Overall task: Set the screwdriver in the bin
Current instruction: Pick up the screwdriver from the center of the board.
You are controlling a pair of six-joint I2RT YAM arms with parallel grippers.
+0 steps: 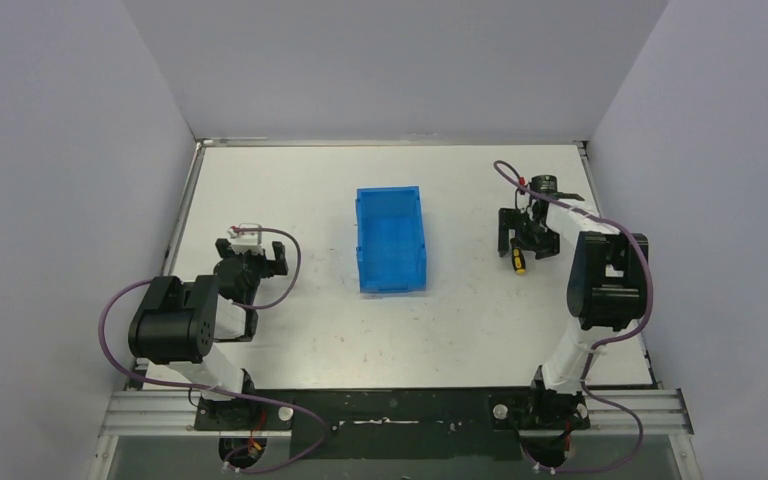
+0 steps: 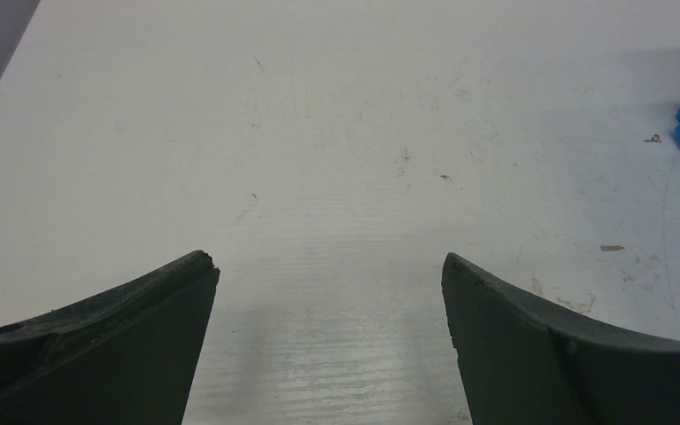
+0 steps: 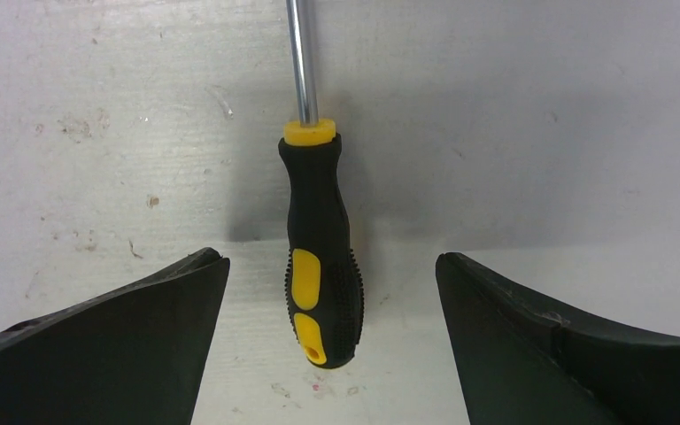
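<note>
2 fingers of my right gripper (image 3: 329, 258) stand wide on either side of the small screwdriver (image 3: 319, 266) with its thin steel shaft and yellow-and-black handle, and neither touches it. It lies flat on the white table (image 1: 310, 330), well apart from the bright blue rectangular plastic bin (image 1: 388, 190). I judge it light and rigid. The ribbed handle offers grip, but the shaft would slip. My left gripper (image 2: 328, 258) also gapes, empty.

The white, scuffed tabletop (image 1: 290, 190) carries two things — the bin (image 1: 391, 240) mid-table, the screwdriver (image 1: 517, 261) lying flat to its right.
</note>
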